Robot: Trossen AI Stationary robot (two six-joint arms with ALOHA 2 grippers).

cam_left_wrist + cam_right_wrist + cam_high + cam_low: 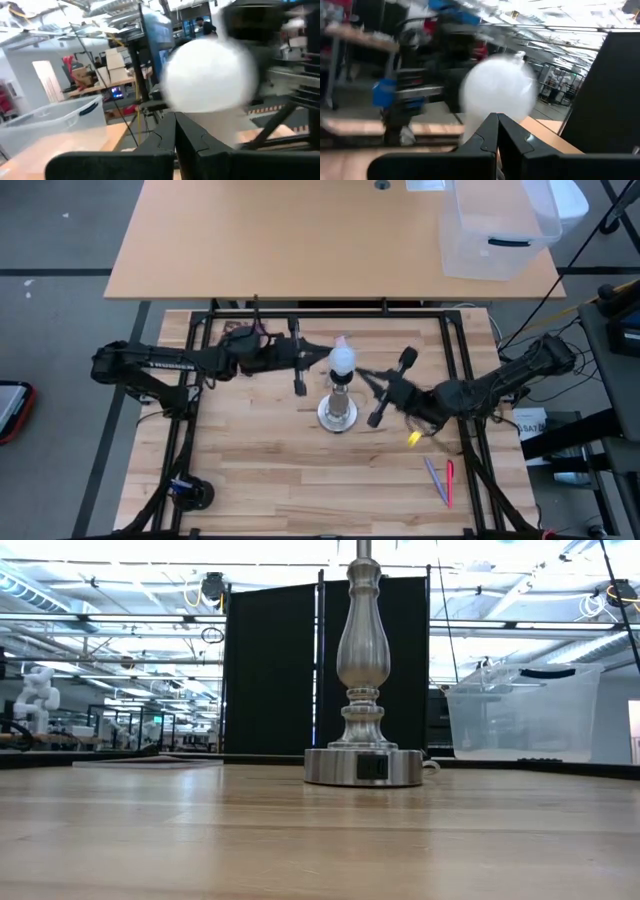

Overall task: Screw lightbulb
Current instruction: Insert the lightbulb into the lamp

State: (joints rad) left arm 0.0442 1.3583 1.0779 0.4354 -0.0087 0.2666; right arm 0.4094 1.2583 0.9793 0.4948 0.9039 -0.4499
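Observation:
The lightbulb (342, 360), a frosted white globe, stands on top of the tall silvery lamp stand (338, 412), whose round base (363, 768) rests mid-table. My left gripper (318, 361) is shut and reaches level toward the globe (210, 75) from the table's left. My right gripper (363, 376) is also shut and reaches toward the globe (497, 92) from the right. Each pair of fingertips ends at the globe's lower part. The screw base is hidden, and neither gripper appears in the low view. My left gripper's shut fingertips (175, 120) stand right at the globe's lower side (200, 117), coming level from the table's left; I cannot tell whether they touch it. My right gripper's shut fingertips (497, 120) stand at the globe's lower side (480, 122) from the right; touching or not, I cannot tell.
A clear plastic bin (500, 225) sits on the far table. Pens (441, 480) and a small yellow item (413, 438) lie near the right arm. A small pink tip shows on top of the bulb. A black object (190, 492) sits at the near left corner.

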